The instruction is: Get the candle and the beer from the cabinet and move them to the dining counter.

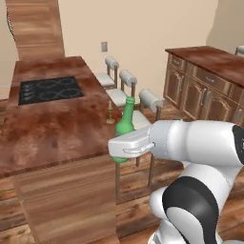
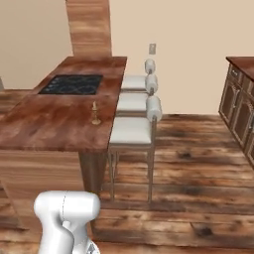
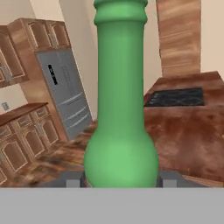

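I see the candle (image 2: 95,113) standing on the dining counter (image 1: 52,128) near its stool-side edge, while my gripper (image 1: 116,151) pinches the beer (image 1: 124,128) upright beside that edge.

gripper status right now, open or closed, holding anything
End effector: closed on the beer, bottle upright, beside the dining counter.
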Tool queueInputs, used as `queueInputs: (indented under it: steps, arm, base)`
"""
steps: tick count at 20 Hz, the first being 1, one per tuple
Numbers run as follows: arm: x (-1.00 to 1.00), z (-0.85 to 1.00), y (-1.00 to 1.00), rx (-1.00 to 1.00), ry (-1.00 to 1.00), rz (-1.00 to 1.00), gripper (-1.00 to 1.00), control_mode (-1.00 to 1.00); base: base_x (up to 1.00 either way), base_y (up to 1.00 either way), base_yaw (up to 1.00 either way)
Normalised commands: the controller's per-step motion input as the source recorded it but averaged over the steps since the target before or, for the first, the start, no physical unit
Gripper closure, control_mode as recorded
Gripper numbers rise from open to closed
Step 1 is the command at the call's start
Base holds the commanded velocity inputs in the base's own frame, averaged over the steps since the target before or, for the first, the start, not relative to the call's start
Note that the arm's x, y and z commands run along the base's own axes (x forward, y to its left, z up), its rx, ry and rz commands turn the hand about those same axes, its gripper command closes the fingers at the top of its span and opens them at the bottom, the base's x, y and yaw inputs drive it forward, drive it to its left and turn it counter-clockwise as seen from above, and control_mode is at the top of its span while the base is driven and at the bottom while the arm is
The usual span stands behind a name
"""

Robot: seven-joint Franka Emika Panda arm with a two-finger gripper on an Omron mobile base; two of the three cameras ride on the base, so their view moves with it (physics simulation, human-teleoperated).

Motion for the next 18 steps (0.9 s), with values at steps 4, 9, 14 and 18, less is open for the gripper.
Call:
queueInputs:
  steps: [4,9,14,18]
  arm:
    - [0.0,0.0,0.0,0.0,0.0,0.0,1.0,1.0]
    - [0.0,0.0,0.0,0.0,0.0,0.0,1.0,1.0]
    - [0.0,0.0,0.0,0.0,0.0,0.0,1.0,1.0]
    - [0.0,0.0,0.0,0.0,0.0,0.0,1.0,1.0]
  base:
    - [0.28,-0.64,0.47]
    - [0.26,-0.66,0.47]
    - [0.27,-0.68,0.46]
    - [0.29,-0.74,0.44]
